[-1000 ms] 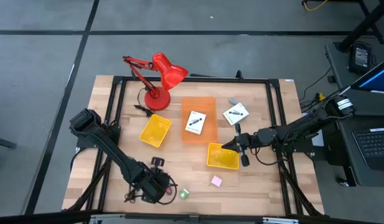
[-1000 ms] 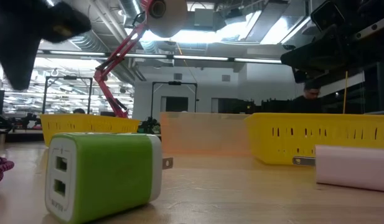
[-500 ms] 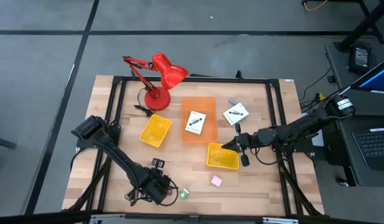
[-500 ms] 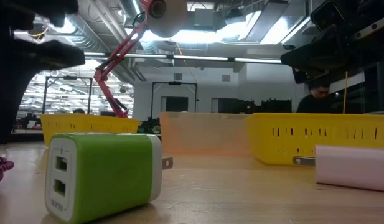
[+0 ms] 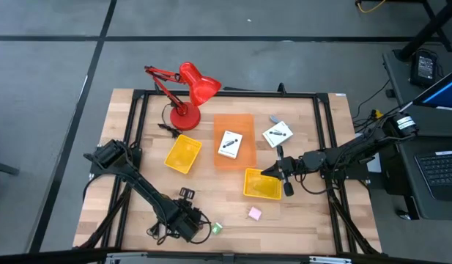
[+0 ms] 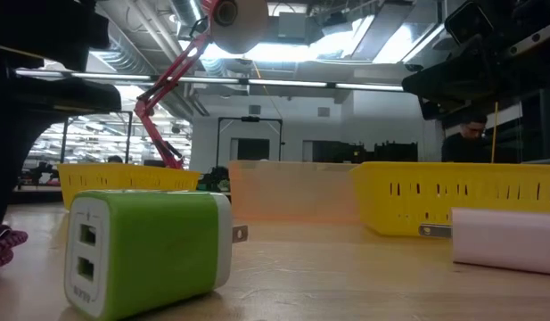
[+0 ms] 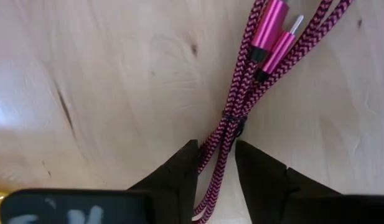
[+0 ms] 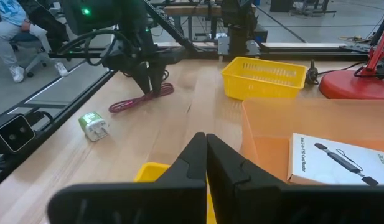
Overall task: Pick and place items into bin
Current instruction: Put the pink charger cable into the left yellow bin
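Left hand (image 7: 216, 163) has dropped beside the green charger (image 5: 217, 228), fingers narrowing around the maroon cord (image 7: 238, 106) lying on the bench (image 7: 104, 81) though not yet clamped, while right hand (image 8: 206, 149) waits shut, empty.

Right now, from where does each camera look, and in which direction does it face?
High view: above the table, looking straight down; both arms show, left gripper near the front edge.
Low view: at table-top height, looking across; green charger up close, dark arm parts above.
Left wrist view: looks down at the maroon cord, which runs between its own fingers.
Right wrist view: looks across the table past its shut right gripper.
Shared: the right wrist and left wrist views both show the maroon cord.
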